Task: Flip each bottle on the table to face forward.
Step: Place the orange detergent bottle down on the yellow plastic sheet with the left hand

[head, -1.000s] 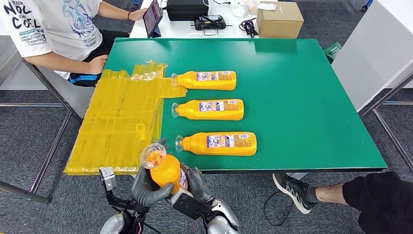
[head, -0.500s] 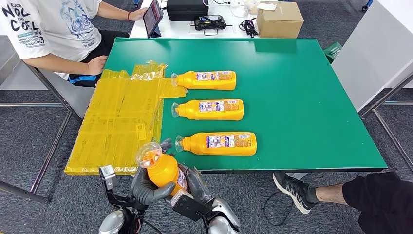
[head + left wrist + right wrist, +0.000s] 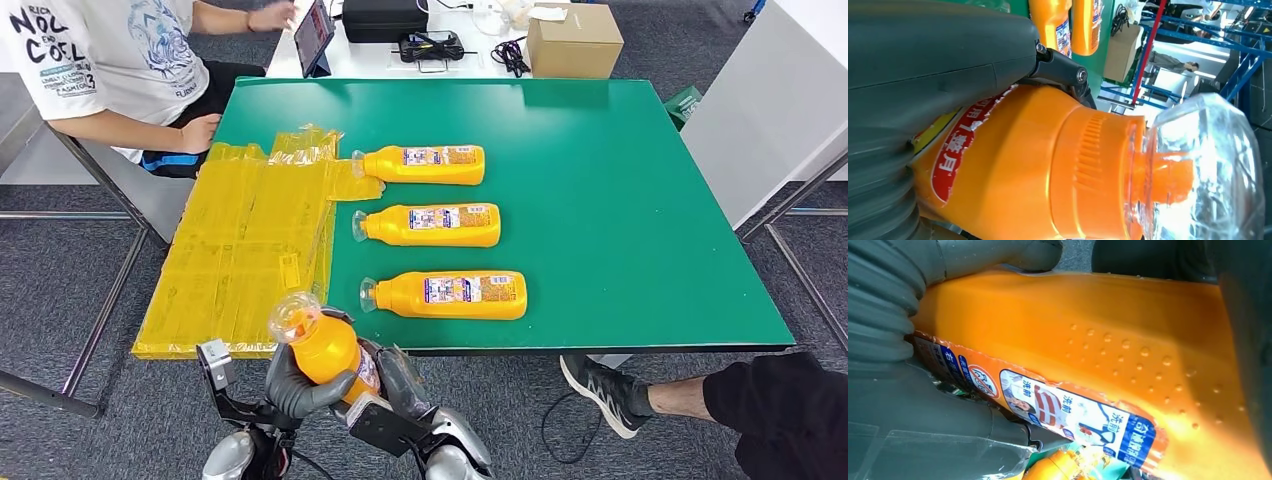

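- Bottle [image 3: 328, 345], orange with a clear cap, sits off the near edge of the green table [image 3: 640, 200], cap tilted up and toward the yellow sheets [image 3: 250, 250].
- The left hand [image 3: 292, 385] wraps its dark fingers around the bottle's body from the left; the right hand [image 3: 398, 380] presses against its other side, so both are clamped on it.
- Three more bottles lie flat on the table in a column, caps pointing left: far [image 3: 420, 164], middle [image 3: 430, 224], near [image 3: 447, 295].
- A person in a white shirt [image 3: 100, 50] sits at the far left corner.
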